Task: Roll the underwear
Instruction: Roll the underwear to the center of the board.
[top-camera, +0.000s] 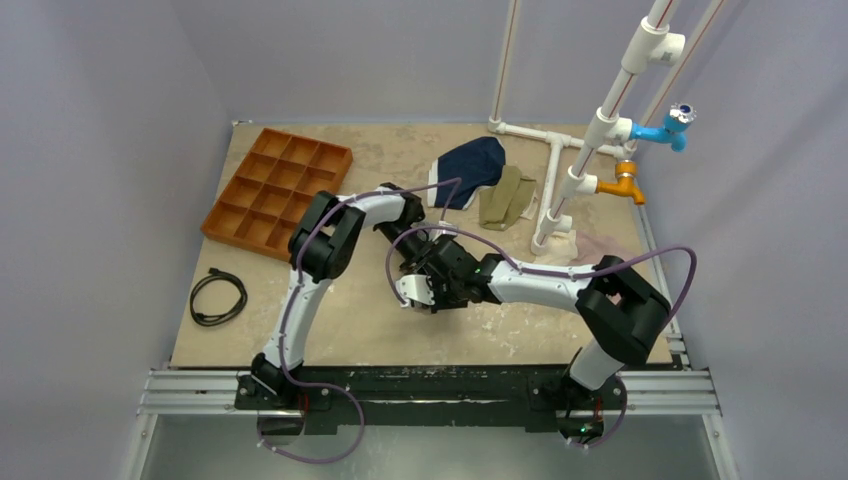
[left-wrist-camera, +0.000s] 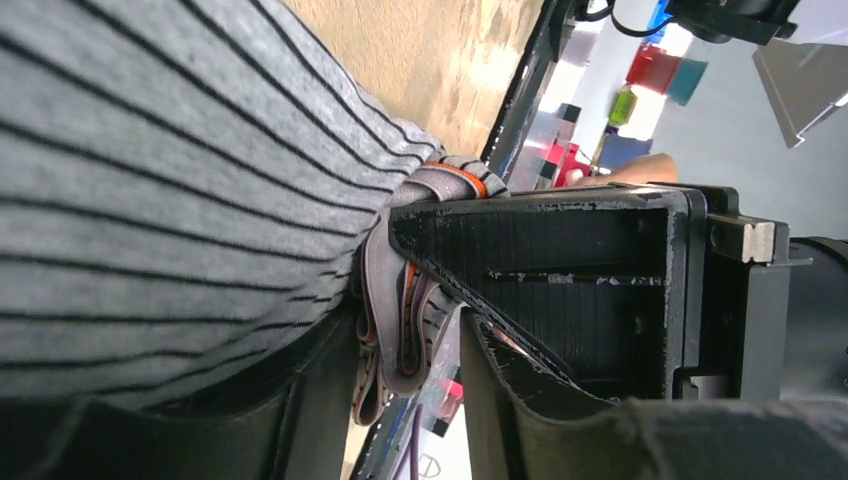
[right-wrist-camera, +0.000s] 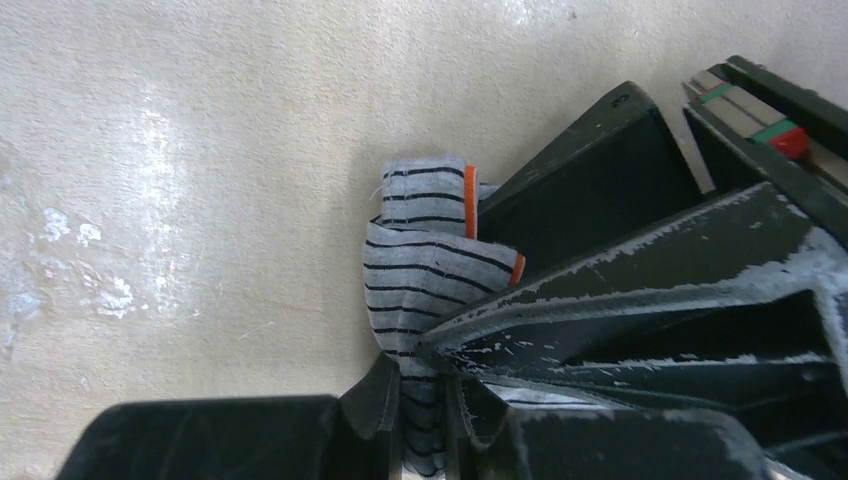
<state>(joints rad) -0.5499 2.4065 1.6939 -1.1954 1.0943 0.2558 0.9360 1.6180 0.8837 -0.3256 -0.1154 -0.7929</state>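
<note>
The right pincer (right-wrist-camera: 425, 430) is pinching the underwear (right-wrist-camera: 420, 260) between its tips, and the left pincer (left-wrist-camera: 405, 400) is opening. I think rolling is underway; next is needing 1 gentle turn.

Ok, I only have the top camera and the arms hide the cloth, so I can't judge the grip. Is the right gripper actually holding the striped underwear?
Observer: Yes. The right wrist view shows the right gripper shut on the underwear.
Operator: And the left one?
Observer: The left wrist view shows the left gripper partly open at the orange-trimmed waistband.
Operator: Is there a tidy roll?
Observer: No. In the right wrist view the cloth beyond the fingertips is a loose, crumpled fold.
</note>
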